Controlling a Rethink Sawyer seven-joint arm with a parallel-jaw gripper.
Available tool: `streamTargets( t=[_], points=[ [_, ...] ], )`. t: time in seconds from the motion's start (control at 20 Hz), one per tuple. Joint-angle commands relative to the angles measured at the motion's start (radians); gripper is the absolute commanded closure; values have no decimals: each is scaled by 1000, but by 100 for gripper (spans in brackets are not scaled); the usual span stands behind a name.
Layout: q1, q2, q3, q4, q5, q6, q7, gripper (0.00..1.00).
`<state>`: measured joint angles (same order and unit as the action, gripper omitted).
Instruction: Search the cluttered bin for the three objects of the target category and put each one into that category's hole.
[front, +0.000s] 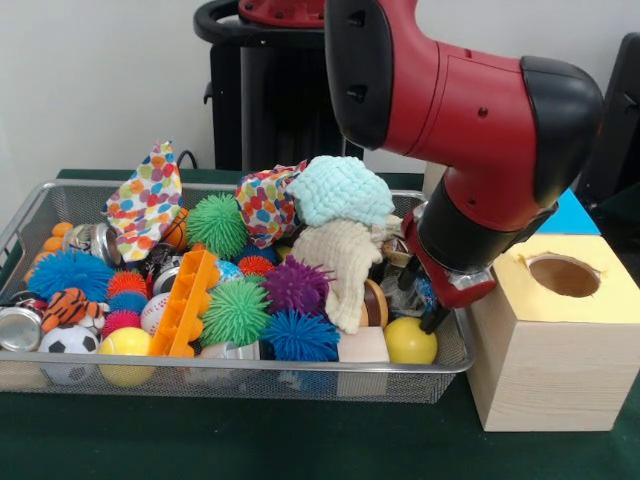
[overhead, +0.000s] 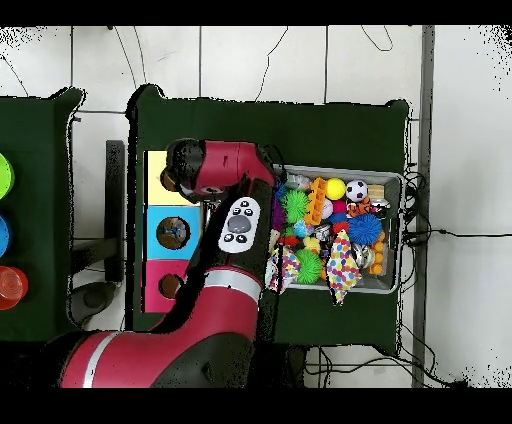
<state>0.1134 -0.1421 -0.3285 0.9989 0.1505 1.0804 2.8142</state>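
While the cans (front: 20, 328) are seen lying on their sides at the left end of the bin (front: 240, 374), one by the front rim and others behind, the pincer (front: 420, 312) is held low at the right end, its fingers open.
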Motion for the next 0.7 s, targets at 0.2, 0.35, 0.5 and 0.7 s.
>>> streamTargets(
  t=[0.2, 0.35, 0.5, 0.7],
  points=[
    [5, 140, 29, 58, 35, 32, 226, 0],
    [17, 205, -7, -16, 47, 63, 290, 0],
    [17, 231, -20, -34, 84, 106, 347, 0],
    [16, 248, -19, -35, 139, 167, 384, 0]
  ],
)
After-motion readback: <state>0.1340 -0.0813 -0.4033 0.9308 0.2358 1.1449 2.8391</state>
